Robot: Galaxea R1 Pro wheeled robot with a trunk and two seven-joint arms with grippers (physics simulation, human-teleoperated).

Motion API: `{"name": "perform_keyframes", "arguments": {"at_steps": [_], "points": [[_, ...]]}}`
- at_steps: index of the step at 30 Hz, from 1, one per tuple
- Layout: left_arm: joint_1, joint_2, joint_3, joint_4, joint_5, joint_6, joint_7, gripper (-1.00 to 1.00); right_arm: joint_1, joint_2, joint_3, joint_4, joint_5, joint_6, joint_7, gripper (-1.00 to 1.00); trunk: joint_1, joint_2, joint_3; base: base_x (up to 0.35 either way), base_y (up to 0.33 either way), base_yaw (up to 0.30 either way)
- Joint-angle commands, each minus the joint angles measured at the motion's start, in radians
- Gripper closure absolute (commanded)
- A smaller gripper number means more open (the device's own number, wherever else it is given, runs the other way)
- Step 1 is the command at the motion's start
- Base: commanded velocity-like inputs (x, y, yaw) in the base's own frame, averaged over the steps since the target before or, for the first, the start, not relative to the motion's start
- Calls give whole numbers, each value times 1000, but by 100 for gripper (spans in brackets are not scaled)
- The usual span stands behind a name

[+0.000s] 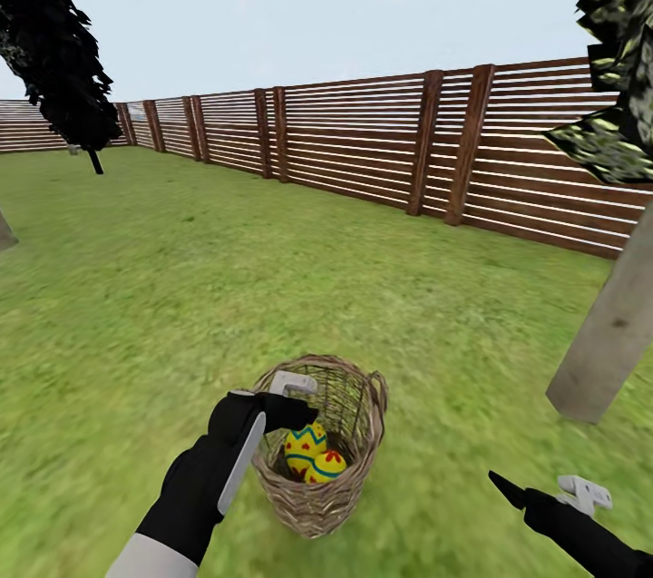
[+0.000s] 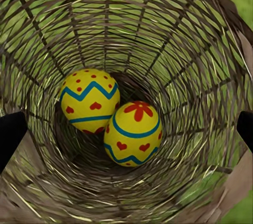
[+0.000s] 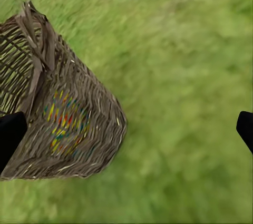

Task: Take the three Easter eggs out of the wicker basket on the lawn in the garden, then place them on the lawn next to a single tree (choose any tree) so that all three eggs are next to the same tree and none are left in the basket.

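The brown wicker basket (image 1: 319, 478) stands upright on the lawn (image 1: 181, 288) just in front of me. Two yellow Easter eggs (image 1: 306, 444) (image 1: 327, 466) with red and blue patterns lie side by side at its bottom. My left gripper (image 1: 295, 415) hangs over the basket's near-left rim, pointing down inside. In the left wrist view it is open (image 2: 126, 132), its fingertips (image 2: 10, 134) wide apart above the eggs (image 2: 89, 100) (image 2: 133, 133), touching neither. My right gripper (image 1: 517, 492) hovers low to the basket's right, open (image 3: 126, 132) and empty, with the basket (image 3: 58, 113) beside it.
A tree with a pale grey-tan trunk (image 1: 608, 333) stands on the grass at the right, about an arm's length past the basket. A dark tree (image 1: 54, 43) stands far left. A brown slatted fence (image 1: 381, 142) closes the garden behind. Open grass lies all around.
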Motion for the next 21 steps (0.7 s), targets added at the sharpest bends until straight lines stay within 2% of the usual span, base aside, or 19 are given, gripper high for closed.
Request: {"name": "perform_keyframes", "arguments": {"at_steps": [1, 8, 14, 21], "points": [[-1, 0, 0, 0, 5, 5, 2, -100, 0, 0, -1, -1, -6, 7, 1, -100, 0, 0, -1, 79, 20, 0], [-1, 0, -1, 2, 5, 6, -1, -100, 0, -1, -18, -4, -12, 6, 5, -100, 0, 0, -1, 157, -10, 0], [-1, 0, -1, 1, 6, 7, -3, -100, 1, 2, -118, -17, -22, 5, 14, -100, 0, 0, -1, 117, -58, 0], [-1, 0, -1, 1, 5, 35, -3, -100, 2, 3, -143, -18, -23, 6, 12, -100, 0, 0, -1, 24, -11, 0]]}}
